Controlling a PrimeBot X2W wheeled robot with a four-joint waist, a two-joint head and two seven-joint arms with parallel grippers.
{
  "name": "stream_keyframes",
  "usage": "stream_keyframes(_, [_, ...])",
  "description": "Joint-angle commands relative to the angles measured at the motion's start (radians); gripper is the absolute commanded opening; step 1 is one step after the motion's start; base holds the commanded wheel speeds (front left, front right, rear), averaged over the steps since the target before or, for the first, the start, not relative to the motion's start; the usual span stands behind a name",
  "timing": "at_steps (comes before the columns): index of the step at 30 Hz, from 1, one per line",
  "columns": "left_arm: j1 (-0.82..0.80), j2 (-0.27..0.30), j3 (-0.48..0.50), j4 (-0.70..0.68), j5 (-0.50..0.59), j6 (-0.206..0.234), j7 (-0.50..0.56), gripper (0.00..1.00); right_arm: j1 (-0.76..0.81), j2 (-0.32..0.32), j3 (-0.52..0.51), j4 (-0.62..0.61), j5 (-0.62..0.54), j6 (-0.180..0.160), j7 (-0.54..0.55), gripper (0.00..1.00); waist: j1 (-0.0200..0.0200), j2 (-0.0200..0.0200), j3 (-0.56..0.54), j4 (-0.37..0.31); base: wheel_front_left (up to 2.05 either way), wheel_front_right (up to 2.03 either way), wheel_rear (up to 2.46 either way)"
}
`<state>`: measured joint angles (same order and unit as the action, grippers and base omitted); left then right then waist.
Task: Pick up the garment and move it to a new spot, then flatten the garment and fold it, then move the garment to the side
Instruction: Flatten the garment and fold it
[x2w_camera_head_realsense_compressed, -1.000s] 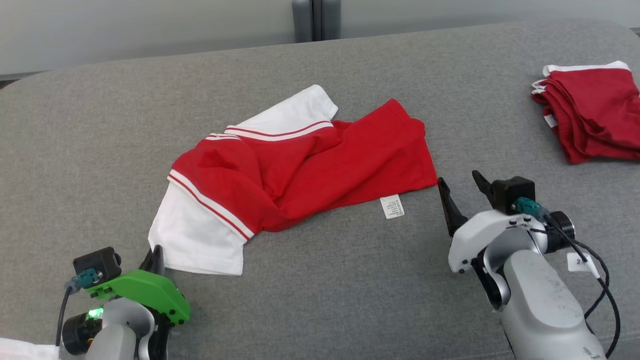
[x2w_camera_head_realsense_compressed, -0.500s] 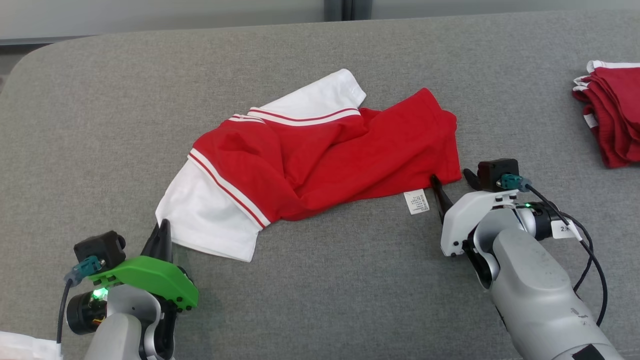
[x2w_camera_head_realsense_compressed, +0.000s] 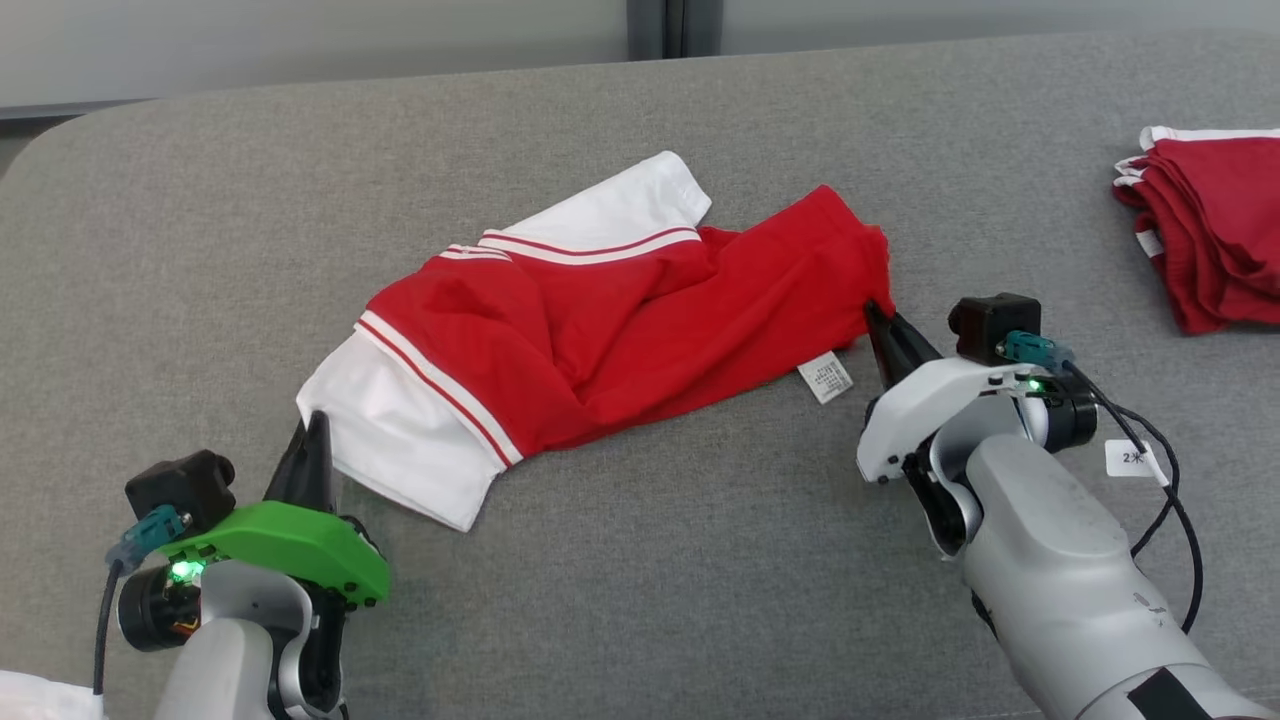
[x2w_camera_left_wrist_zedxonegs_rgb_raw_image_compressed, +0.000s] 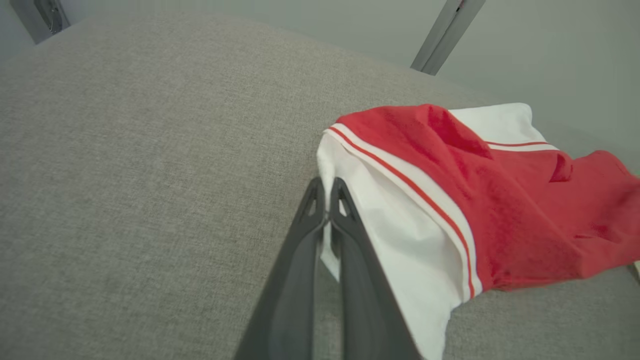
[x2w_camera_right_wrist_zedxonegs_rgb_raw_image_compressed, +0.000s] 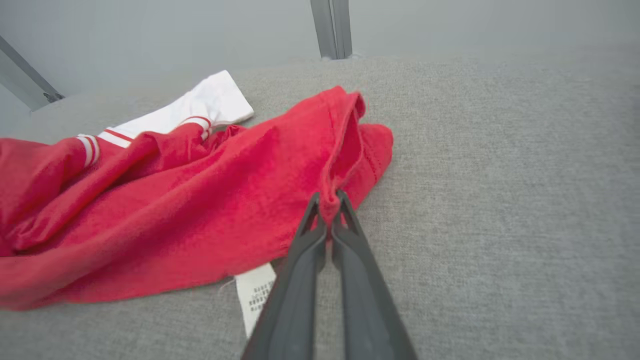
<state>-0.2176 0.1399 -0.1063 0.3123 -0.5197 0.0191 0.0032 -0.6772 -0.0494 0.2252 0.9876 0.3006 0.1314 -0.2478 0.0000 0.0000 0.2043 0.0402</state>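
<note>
1. Garment (x2w_camera_head_realsense_compressed: 620, 330) lies crumpled near the middle of the grey cushion (x2w_camera_head_realsense_compressed: 700, 560), red in the body, with white red-striped ends.
2. Its long axis runs from near left to far right, so the white end points at the left arm and the red hem at the right arm.
3. The left gripper (x2w_camera_head_realsense_compressed: 312, 455) sits at the near white corner. In the left wrist view its fingers (x2w_camera_left_wrist_zedxonegs_rgb_raw_image_compressed: 295, 265) are pressed together with a fold of white cloth pinched between the tips.
4. The right gripper (x2w_camera_head_realsense_compressed: 885, 325) sits at the far red corner. In the right wrist view its fingers (x2w_camera_right_wrist_zedxonegs_rgb_raw_image_compressed: 360, 280) are clamped on a bunched bit of hem, which stands a little off the cushion there.
5. A white label (x2w_camera_head_realsense_compressed: 826, 377) lies just beside the right gripper, outside the grip.
6. A pile (x2w_camera_head_realsense_compressed: 1210, 230) of red cloth lies well apart at the far right.
7. Each arm seems to hold the end nearer to it, so the step in hand looks like the first pick-up. A joint lift with both grips drawn apart along the axis would stretch the cloth for carrying.
8. The middle is twisted and will need flattening once it is set down.
9. Both pinches look to be at the very edge, so either could slip if the arms pull unevenly.
</note>
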Motion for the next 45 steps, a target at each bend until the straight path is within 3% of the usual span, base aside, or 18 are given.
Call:
stream_keyframes(1, [0.009,0.005,0.004,-0.023,-0.010,0.000,-0.005,0.00,0.015,-0.002,0.009,-0.040,0.034,-0.002,-0.012,0.00,0.0000,0.0000,-0.023,-0.015,0.00,0.00,0.00])
stream_keyframes(8, [0.023,-0.005,0.019,-0.214,-0.059,-0.017,0.001,0.00,0.122,-0.002,-0.028,-0.339,0.066,-0.002,-0.018,0.00,0.0000,0.0000,-0.096,-0.052,0.00,0.00,0.00])
stream_keyframes(16, [0.023,-0.004,0.047,-0.589,-0.113,0.005,0.047,0.00,0.295,-0.002,-0.100,-0.756,0.046,-0.001,-0.017,0.00,0.0000,0.0000,-0.184,-0.103,0.00,0.00,0.00])
stream_keyframes(25, [-0.087,0.056,0.073,-0.981,-0.095,0.033,0.132,0.00,0.420,-0.002,-0.168,-1.262,-0.002,-0.001,0.043,0.00,0.0000,0.0000,-0.230,-0.169,0.00,0.00,0.00])
stream_keyframes(31, [-0.194,0.101,0.085,-1.091,-0.087,0.055,0.224,0.00,0.468,-0.001,-0.217,-1.508,-0.033,-0.001,0.127,0.00,0.0000,0.0000,-0.221,-0.192,0.00,0.00,0.00])
stream_keyframes(38, [-0.273,0.122,0.065,-1.037,-0.114,0.061,0.296,0.00,0.482,-0.001,-0.242,-1.583,-0.016,-0.001,0.198,0.00,0.0000,0.0000,-0.124,-0.184,0.00,0.00,0.00])
stream_keyframes(41, [-0.331,0.127,0.047,-0.965,-0.124,0.051,0.319,0.00,0.429,-0.001,-0.215,-1.513,0.053,-0.001,0.223,0.00,0.0000,0.0000,-0.048,-0.170,0.00,0.00,0.00])
stream_keyframes(45, [-0.495,0.137,0.022,-0.789,-0.121,0.033,0.349,0.00,0.247,-0.001,-0.196,-1.325,0.084,-0.001,0.285,0.00,0.0000,0.0000,0.071,-0.145,0.00,0.00,0.00])
